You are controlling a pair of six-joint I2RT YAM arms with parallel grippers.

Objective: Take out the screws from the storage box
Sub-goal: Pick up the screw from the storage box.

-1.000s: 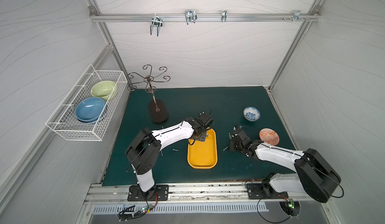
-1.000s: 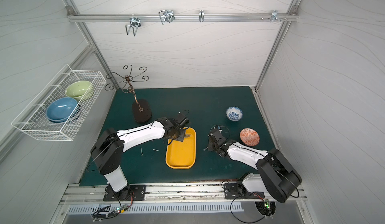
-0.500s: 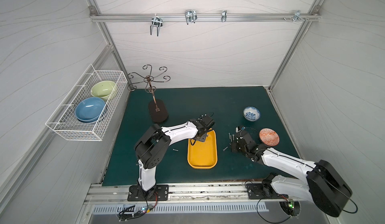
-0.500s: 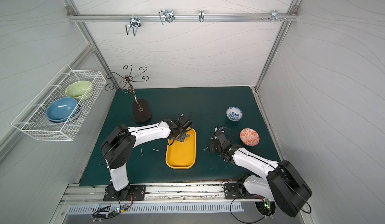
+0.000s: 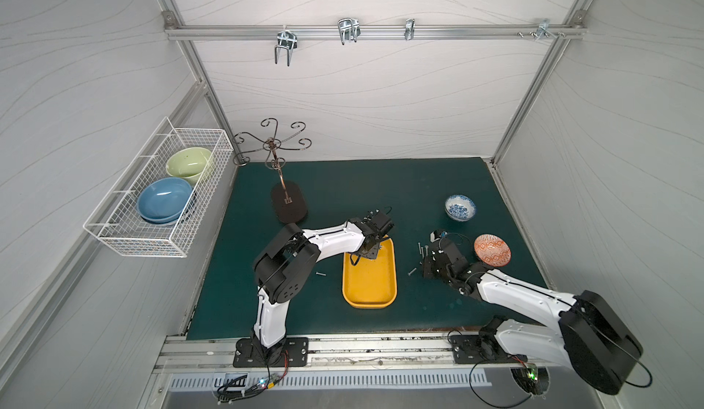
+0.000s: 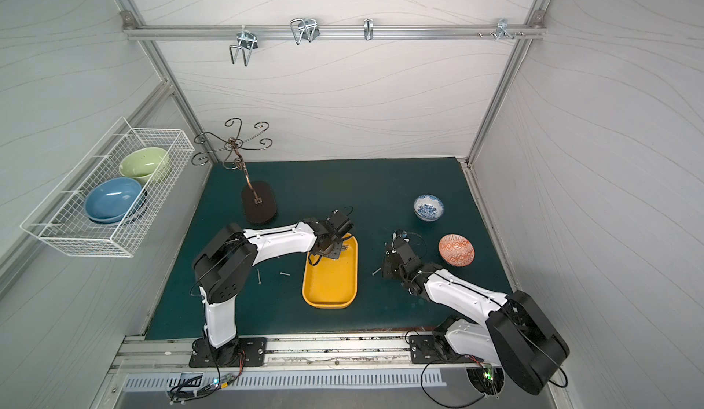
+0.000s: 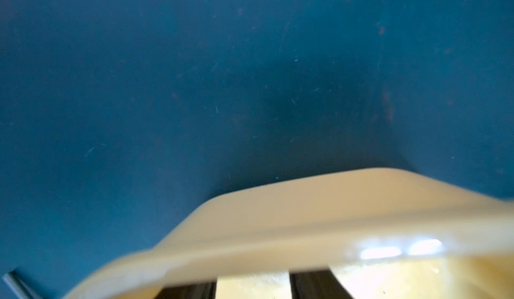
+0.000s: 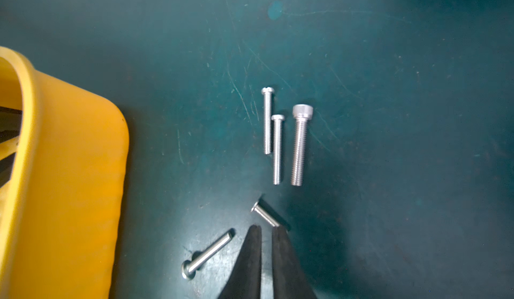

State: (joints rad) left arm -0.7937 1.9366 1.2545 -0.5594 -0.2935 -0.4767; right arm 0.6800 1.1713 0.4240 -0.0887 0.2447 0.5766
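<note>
A dark-green mat [image 5: 343, 182] floors a white-walled cell. The left arm [image 5: 327, 237] and right arm [image 5: 514, 296] reach in from its 6 o'clock edge.

The storage box [image 5: 369, 285], a shallow yellow tray, lies near the mat's centre with its length running from 12 to 6 o'clock. A blue-and-white bowl [image 5: 460, 207] sits toward 2 o'clock and an orange patterned bowl [image 5: 492, 250] toward 3 o'clock.

The left gripper [image 5: 367, 253] hangs over the tray's 12 o'clock end. Its wrist view shows two dark fingers [image 7: 308, 283] spread apart with yellow tray between them, their tips hidden behind the blurred rim.

The right gripper [image 8: 266, 229] is low over the mat at the tray's 3 o'clock, apart from the tray. Its jaws are parted by a narrow slit with nothing in it.

Five screws [image 8: 276, 150] lie on the mat by this gripper. Three lie side by side at 12 o'clock of the tips, one touches a fingertip, and one lies just at 9 o'clock of the tips, toward the tray. Two more show in a top view [image 6: 284, 274] at the tray's 9 o'clock. Some also lie inside the tray.
</note>
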